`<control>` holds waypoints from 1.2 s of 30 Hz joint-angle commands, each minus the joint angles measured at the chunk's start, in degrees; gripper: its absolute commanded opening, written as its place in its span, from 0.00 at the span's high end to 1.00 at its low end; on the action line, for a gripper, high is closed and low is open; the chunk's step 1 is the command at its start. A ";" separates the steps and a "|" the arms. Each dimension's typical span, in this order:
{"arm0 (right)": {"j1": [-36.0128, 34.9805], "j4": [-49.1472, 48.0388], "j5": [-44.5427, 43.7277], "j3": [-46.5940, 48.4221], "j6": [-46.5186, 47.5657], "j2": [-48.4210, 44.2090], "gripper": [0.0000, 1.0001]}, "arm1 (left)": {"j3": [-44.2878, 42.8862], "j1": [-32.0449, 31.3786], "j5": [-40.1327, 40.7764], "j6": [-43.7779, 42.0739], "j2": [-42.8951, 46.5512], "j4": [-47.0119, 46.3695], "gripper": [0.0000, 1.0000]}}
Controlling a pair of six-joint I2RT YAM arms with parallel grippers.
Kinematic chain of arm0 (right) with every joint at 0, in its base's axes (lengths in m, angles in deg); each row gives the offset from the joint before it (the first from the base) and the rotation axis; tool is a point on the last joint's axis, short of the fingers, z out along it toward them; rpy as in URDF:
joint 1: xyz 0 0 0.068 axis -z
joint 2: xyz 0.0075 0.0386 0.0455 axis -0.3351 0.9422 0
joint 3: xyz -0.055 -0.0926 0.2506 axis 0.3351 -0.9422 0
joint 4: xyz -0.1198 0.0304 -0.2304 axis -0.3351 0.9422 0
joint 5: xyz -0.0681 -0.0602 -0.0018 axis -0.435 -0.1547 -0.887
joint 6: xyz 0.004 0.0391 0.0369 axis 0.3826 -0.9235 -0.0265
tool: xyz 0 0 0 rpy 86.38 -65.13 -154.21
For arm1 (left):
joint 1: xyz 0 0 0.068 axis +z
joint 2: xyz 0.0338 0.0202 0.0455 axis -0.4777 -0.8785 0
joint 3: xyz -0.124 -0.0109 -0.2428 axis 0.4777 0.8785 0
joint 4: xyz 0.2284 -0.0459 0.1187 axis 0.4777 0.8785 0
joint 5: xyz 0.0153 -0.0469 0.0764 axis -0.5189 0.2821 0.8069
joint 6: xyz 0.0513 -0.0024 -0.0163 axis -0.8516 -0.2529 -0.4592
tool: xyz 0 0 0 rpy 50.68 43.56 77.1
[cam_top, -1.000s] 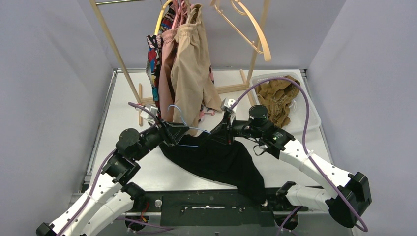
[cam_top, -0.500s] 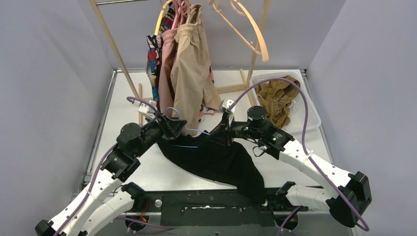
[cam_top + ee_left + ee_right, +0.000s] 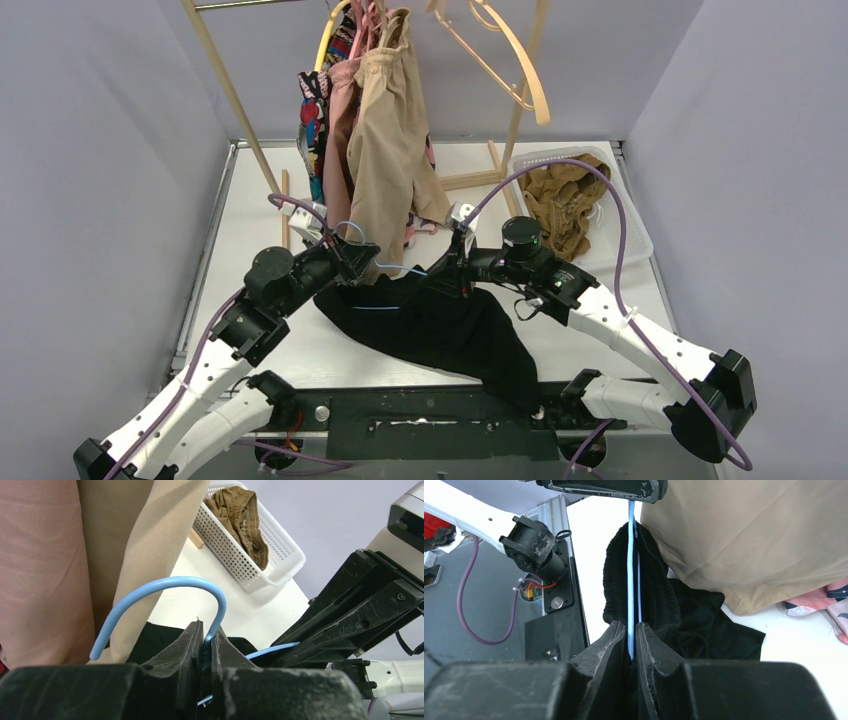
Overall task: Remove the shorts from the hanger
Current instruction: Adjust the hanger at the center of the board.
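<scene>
Mid-table, between the arms: left gripper [image 3: 206,636] was spread a second ago and has just snapped shut, pinching the blue wire hanger [image 3: 165,582] at the neck under its hook. Right gripper [image 3: 631,630] is unchanged, pressed onto the hanger's arm. Black shorts [image 3: 440,325] are still threaded on that hanger, trailing onto the table [image 3: 250,200]. Hanger looks pinned at both ends, so probably ready to work the waistband off.
</scene>
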 commanded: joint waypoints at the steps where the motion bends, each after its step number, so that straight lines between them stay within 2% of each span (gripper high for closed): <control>1: -0.36 -2.68 0.23 3.07 0.32 -2.24 1.00 | -2.34 -0.13 0.69 -0.21 0.94 -2.58 0.88; 2: -0.41 -2.83 0.23 2.86 0.52 -2.44 1.00 | -2.46 -0.12 0.41 0.03 0.91 -2.44 0.81; 6: -0.46 -2.88 0.21 2.61 0.45 -2.76 1.00 | -2.00 -0.22 -0.68 1.30 1.43 -3.51 0.65; 10: -0.54 -2.11 -0.78 2.87 0.64 -2.64 1.00 | -0.40 -0.22 -0.43 2.22 3.02 -6.56 0.62; 11: -0.54 -2.07 -0.78 2.99 0.49 -2.71 1.00 | 0.24 -0.20 -0.11 2.60 3.31 -7.04 0.64; 15: -0.63 -2.78 0.12 2.66 0.13 -3.35 1.00 | 0.81 -0.16 0.82 2.79 3.63 -7.17 0.83; 18: -0.70 -3.06 0.43 2.57 0.20 -3.84 1.00 | 0.86 -0.19 0.84 2.50 3.13 -6.84 0.88; 20: -0.76 -3.40 0.77 2.47 0.20 -4.07 1.00 | 0.60 -0.22 0.30 1.94 2.61 -6.24 0.89; 23: -0.85 -3.58 1.17 2.64 0.27 -3.84 1.00 | 0.16 -0.28 -0.95 1.35 1.75 -5.85 0.78; 28: -0.89 -3.52 1.28 3.03 0.33 -2.92 1.00 | -0.02 -0.29 -1.86 1.05 0.95 -5.45 0.78; 30: -0.89 -3.34 1.10 3.08 0.36 -2.62 1.00 | -0.07 -0.21 -1.25 0.95 1.03 -5.05 0.83; 33: -0.89 -3.05 0.82 3.17 0.40 -2.43 1.00 | 0.45 -0.29 0.53 0.77 2.15 -5.16 1.00; 35: -0.90 -2.77 0.16 3.17 0.54 -2.42 0.96 | 0.81 -0.22 1.36 0.71 3.10 -5.31 1.00; 36: -0.90 -2.72 -0.77 3.22 0.56 -2.42 0.90 | 0.71 -0.22 1.74 0.53 3.28 -5.02 1.00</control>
